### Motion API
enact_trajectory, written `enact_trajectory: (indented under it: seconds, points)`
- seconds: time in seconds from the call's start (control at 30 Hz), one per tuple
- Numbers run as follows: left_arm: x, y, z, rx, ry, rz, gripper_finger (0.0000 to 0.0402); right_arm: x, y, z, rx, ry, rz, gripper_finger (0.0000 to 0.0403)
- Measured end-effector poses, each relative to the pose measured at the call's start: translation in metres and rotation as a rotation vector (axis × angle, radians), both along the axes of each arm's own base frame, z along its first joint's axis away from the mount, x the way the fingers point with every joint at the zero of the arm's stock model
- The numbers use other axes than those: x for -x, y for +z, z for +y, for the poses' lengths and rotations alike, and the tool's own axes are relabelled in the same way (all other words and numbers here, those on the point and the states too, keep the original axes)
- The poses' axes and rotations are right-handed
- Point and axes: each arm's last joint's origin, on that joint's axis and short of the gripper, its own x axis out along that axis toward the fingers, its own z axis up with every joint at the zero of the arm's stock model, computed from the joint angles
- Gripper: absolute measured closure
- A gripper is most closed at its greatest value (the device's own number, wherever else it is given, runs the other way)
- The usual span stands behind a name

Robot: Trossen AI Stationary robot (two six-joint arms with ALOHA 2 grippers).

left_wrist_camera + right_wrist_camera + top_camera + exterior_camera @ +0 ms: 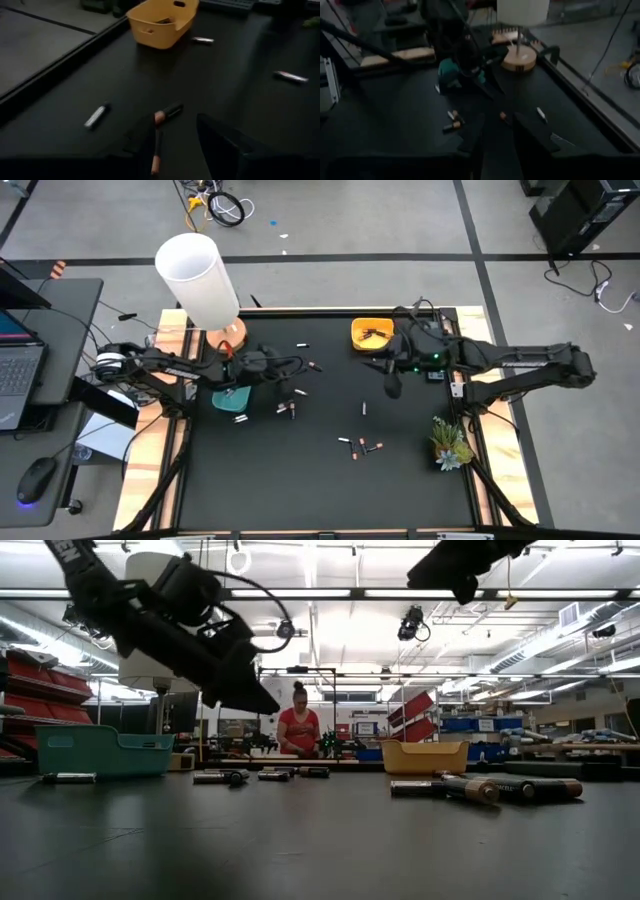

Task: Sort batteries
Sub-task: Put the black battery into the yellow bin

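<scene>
Several batteries lie scattered on the black table, white ones [303, 345] and dark ones with pink ends [365, 448]. A teal bin [232, 398] stands at the left and a yellow bin [371, 333] at the far right. My left gripper [288, 368] hovers open just above the table beside the teal bin. Two dark, pink-ended batteries [167, 112] lie just ahead of and under its fingers [145, 140]. My right gripper [392, 387] hangs high over the table near the yellow bin. It is open [497, 132], with nothing between its fingers.
A white cylinder [200, 280] on a round wooden base [230, 335] stands at the far left edge. A green plant sprig [450, 442] lies at the right edge. Beyond the table, a person [298, 730] shows in the room.
</scene>
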Motion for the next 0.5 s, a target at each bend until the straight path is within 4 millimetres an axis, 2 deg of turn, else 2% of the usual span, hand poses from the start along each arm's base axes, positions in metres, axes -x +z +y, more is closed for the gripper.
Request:
enact_trajectory:
  seconds: [0.13,0.23,0.5]
  points:
    - [0.004,-0.013,0.003,-0.005,0.022,-0.013,0.0245,-0.009,-0.014,0.000,0.006,0.000,-0.062,0.0295]
    - [-0.002,-0.022,0.004,-0.003,0.014,-0.026,0.0245,-0.012,-0.024,0.000,0.003,-0.008,-0.070,0.0295]
    - [-0.015,-0.054,0.012,-0.018,0.058,-0.064,0.0245,-0.014,-0.022,-0.001,0.016,-0.016,-0.104,0.0295]
